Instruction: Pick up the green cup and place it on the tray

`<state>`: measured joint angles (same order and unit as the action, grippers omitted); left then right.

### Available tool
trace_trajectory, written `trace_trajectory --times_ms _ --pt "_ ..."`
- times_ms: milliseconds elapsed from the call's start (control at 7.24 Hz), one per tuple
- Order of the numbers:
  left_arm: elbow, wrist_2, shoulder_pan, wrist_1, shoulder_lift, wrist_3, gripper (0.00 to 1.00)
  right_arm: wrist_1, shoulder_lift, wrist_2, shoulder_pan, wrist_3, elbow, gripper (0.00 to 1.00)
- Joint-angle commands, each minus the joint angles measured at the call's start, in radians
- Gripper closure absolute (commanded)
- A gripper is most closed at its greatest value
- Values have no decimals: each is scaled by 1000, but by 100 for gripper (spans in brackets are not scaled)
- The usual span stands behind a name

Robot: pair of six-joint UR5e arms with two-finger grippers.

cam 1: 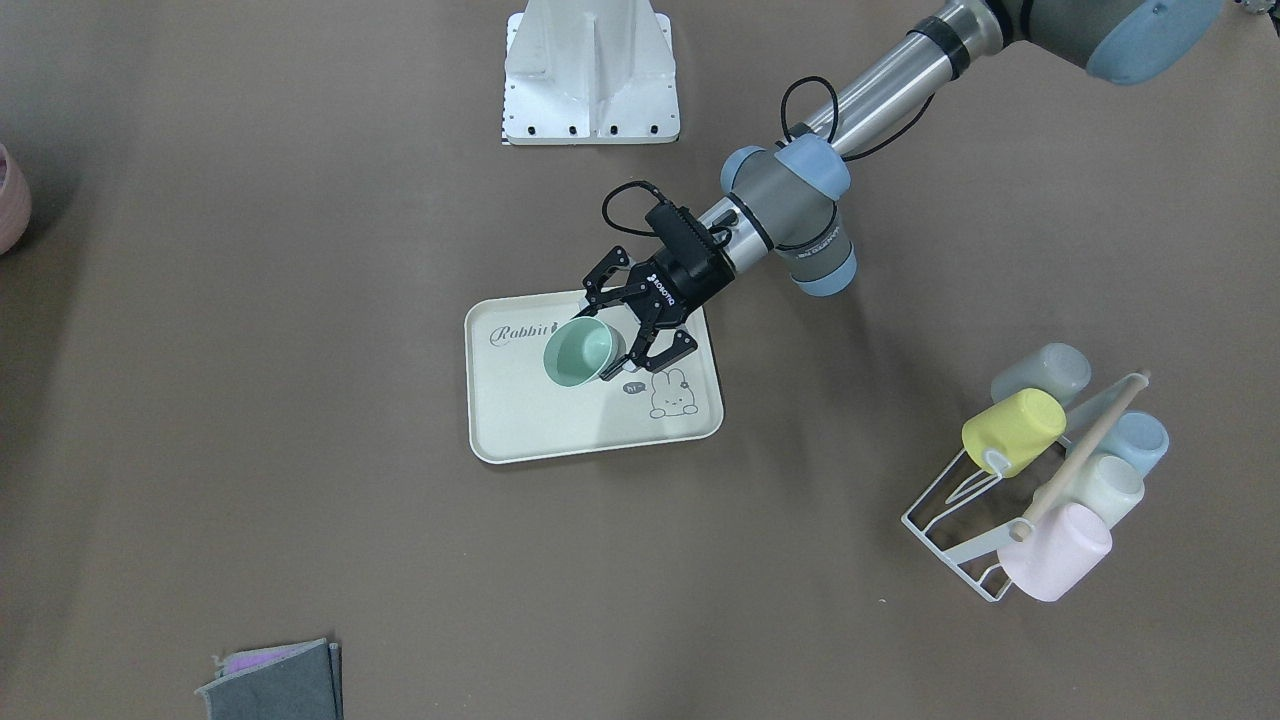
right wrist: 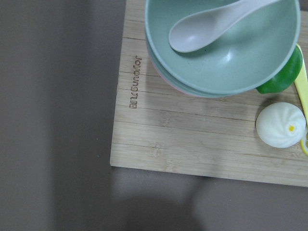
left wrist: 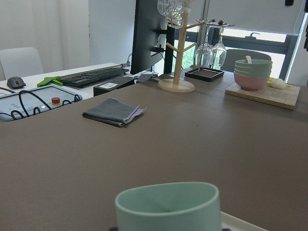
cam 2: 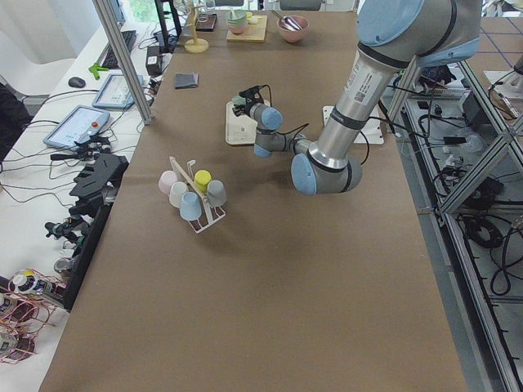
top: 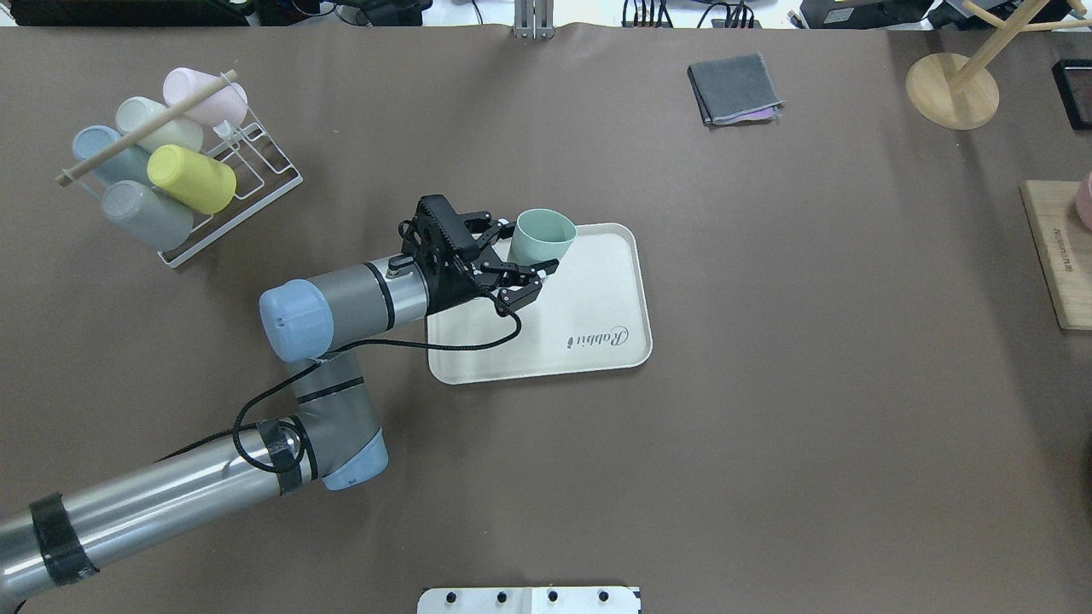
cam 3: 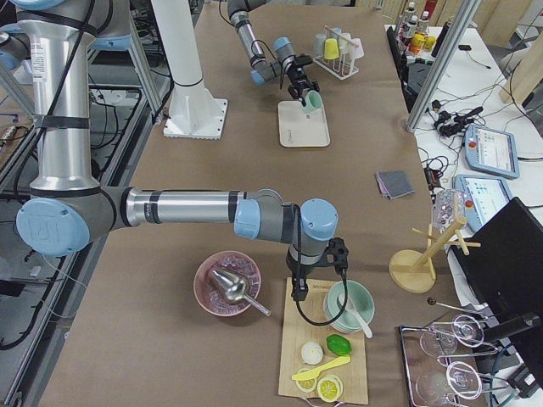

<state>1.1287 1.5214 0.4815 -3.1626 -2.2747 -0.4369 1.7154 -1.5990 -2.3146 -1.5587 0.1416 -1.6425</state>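
Observation:
The pale mint-green cup (cam 1: 578,352) (top: 542,239) stands upright, mouth up, over the cream "Rabbit" tray (cam 1: 560,430) (top: 597,307). My left gripper (cam 1: 610,340) (top: 531,249) reaches in sideways with its fingers on either side of the cup's lower body, shut on it. I cannot tell whether the cup's base touches the tray. The left wrist view shows the cup's rim (left wrist: 168,207) close at the bottom. My right gripper (cam 3: 299,292) hangs over a wooden board far away; it is open.
A white wire rack (top: 222,213) (cam 1: 950,530) to my left holds yellow, grey-blue, cream and pink cups. A folded grey cloth (top: 734,89) and a wooden stand (top: 951,89) lie at the far side. Stacked bowls with a spoon (right wrist: 221,43) sit on the board (right wrist: 192,144).

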Motion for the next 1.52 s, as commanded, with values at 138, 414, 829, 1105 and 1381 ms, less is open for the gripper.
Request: trace_trajectory --times_ms 138,414,829,1105,1381 --pt "-75 3 -27 56 -86 17 96 0 1 1 0 0 4 0" --pt "-95 2 -32 24 -80 18 96 -2 2 1 0 1 4 0" --pt "-121 -13 -31 -57 -72 27 96 -2 1 3 0 3 4 0" --pt "-159 -42 -31 -101 -71 61 96 0 1 3 0 1 4 0" --pt "-182 -44 -32 -158 -59 67 96 0 1 1 0 1 4 0"
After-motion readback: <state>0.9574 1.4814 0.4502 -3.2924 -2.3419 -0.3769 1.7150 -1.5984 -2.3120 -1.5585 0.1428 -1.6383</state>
